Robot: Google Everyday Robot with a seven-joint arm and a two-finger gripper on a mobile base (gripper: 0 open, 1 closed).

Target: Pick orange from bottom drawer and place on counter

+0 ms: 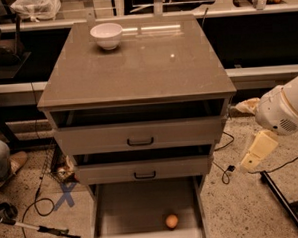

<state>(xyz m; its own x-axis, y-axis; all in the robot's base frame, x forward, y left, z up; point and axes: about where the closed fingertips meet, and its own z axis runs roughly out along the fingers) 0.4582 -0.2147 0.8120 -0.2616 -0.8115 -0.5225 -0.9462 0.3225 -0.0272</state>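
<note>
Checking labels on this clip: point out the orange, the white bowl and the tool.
orange [171,221], camera view, middle of the fruit
white bowl [107,40], camera view, its outer wall
tool [249,162], camera view, its pale tip, right of the cabinet [90,140]

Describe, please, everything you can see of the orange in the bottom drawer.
The orange is a small, smooth, round fruit, seemingly whole. It rests on the flat floor of the open bottom drawer, right of middle, near its front, clear of the walls. The gripper hangs far off at the view's right, not touching it.
</note>
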